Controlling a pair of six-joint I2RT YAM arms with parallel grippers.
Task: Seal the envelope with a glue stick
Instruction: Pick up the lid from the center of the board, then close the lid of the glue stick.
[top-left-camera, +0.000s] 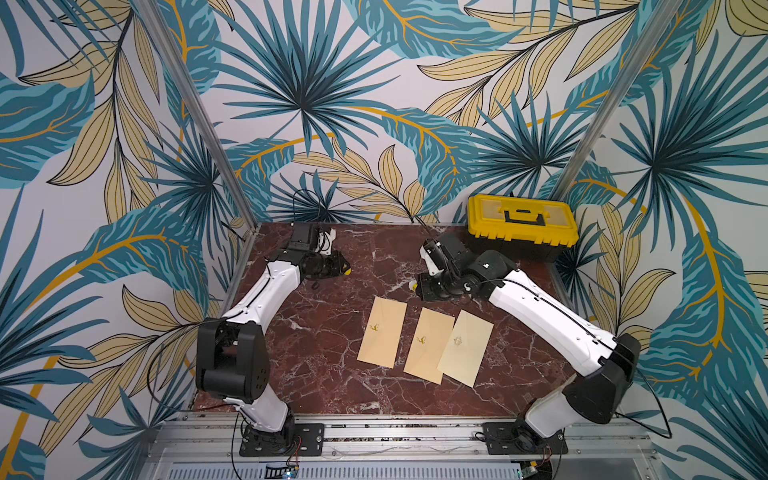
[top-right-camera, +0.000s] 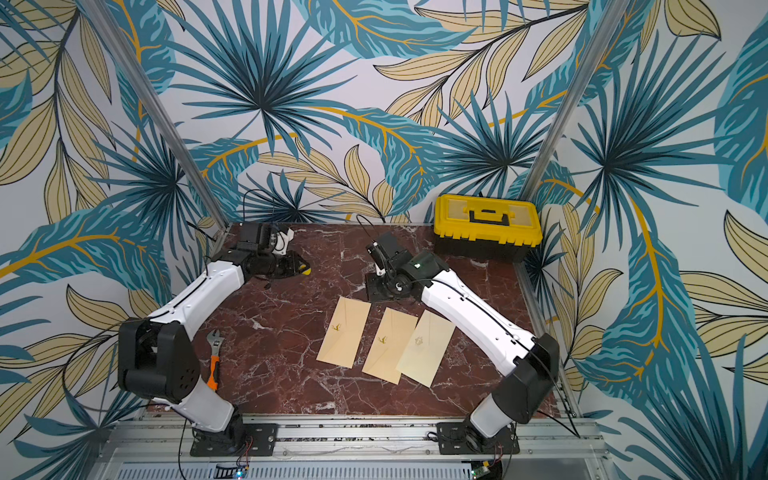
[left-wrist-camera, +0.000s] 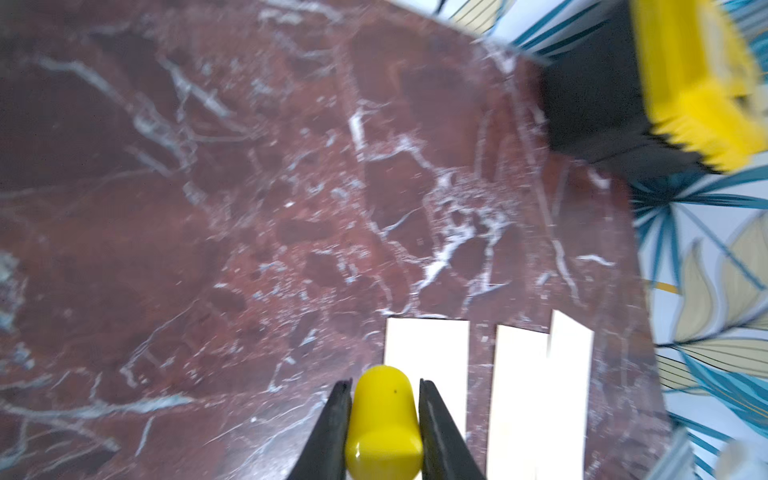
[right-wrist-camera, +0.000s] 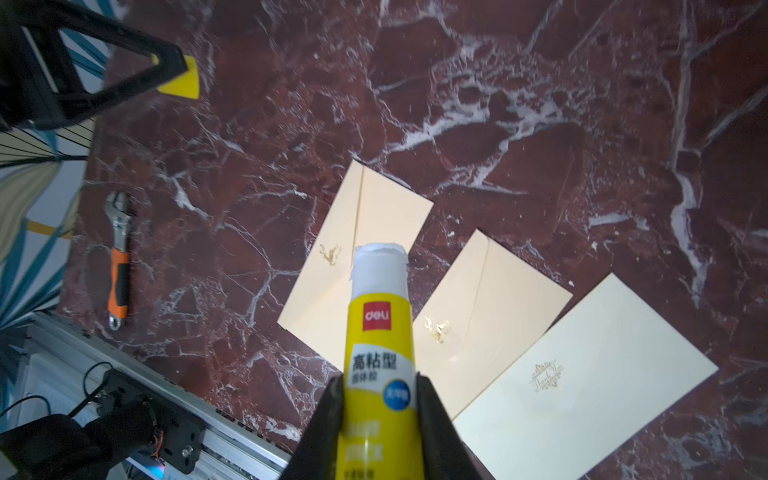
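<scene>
Red-brown veined marble tabletop (top-left-camera: 324, 374), enclosed by tropical leaf-print walls, forms the work surface. Clock positions are read in the top views.

Right gripper (right-wrist-camera: 380, 384): jaws clamped on the base end of the yellow cylindrical glue stick (right-wrist-camera: 380, 320), which is uncapped with white glue exposed at its tip. Position is just off table centre toward 1 o'clock.

Left gripper (left-wrist-camera: 384, 388): jaws closed against the rounded yellow plastic cap (left-wrist-camera: 384, 419), at 11 o'clock.

Three cream paper envelopes (top-left-camera: 382, 332) lie side by side toward 5 o'clock, the palest overlapping its neighbour.

Yellow-lidded black toolbox (top-left-camera: 521, 226): 1 o'clock corner.

Orange-handled adjustable wrench (top-right-camera: 214, 357): 8 o'clock edge.
</scene>
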